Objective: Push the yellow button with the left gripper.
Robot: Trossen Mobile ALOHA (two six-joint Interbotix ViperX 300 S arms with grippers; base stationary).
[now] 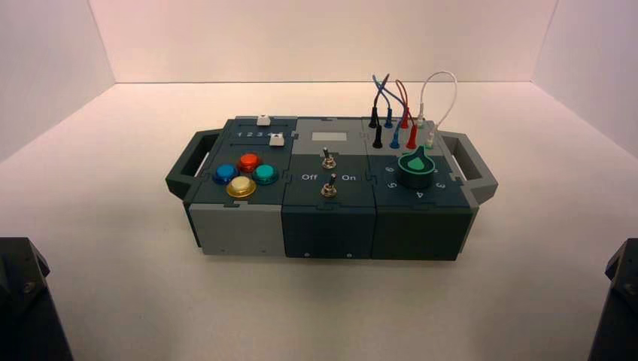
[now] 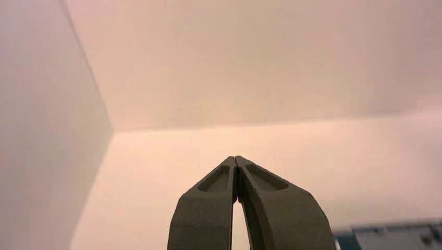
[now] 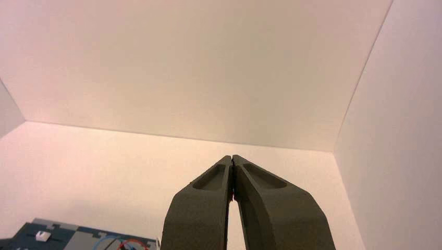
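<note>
The yellow button sits nearest the front in a cluster of four round buttons on the left part of the box, with a blue button, a red-orange button and a teal-green button around it. My left gripper is shut and empty, its tips touching, aimed at bare table left of the box. My left arm is raised and moving, far from the button. My right gripper is shut and empty; its arm is raised and moving slowly.
The box also bears two white sliders, two toggle switches marked Off and On, a green knob and plugged wires. It has handles at both ends. White walls enclose the table.
</note>
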